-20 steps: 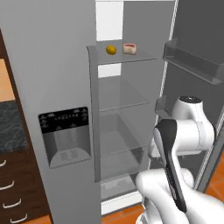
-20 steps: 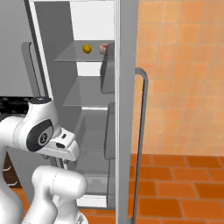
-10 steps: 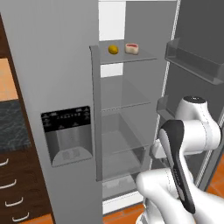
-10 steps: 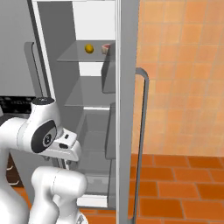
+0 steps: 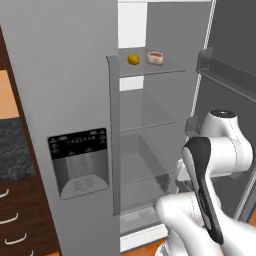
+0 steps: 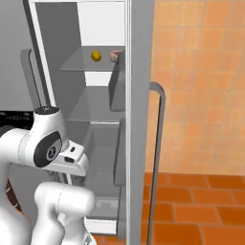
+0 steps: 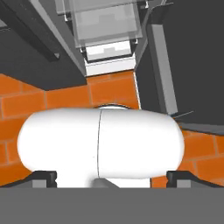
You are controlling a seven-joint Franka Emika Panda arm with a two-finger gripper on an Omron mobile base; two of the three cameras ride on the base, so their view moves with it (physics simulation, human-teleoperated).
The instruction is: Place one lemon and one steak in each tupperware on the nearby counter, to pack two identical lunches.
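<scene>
Hand view shows the two small dark tips of the gripper [image 7: 112,177] far apart at the bottom corners, so the jaws stand wide open and nothing is between them. The hand looks down at the orange brick floor [image 7: 52,103] and at the lower part of the open grey refrigerator [image 7: 105,26].

In the left base view, the small round yellow lemon [image 5: 133,59] and the pink raw steak with pale fatty sides [image 5: 156,57] sit side by side, close but apart, on the clear glass top shelf [image 5: 150,67] of the refrigerator, high above the arm. A piece of the black-grey speckled stone counter [image 5: 15,150] shows at the left, over dark brown wooden drawers [image 5: 20,220]. The right base view shows the same lemon [image 6: 96,55] on that shelf.

I judge the lemon to be light, firm and smooth; it can roll, so the fingers should close across its middle. The steak is probably soft and a little slippery, and a hold across its narrow sides seems the safest. The high shelf makes the reach long.
</scene>
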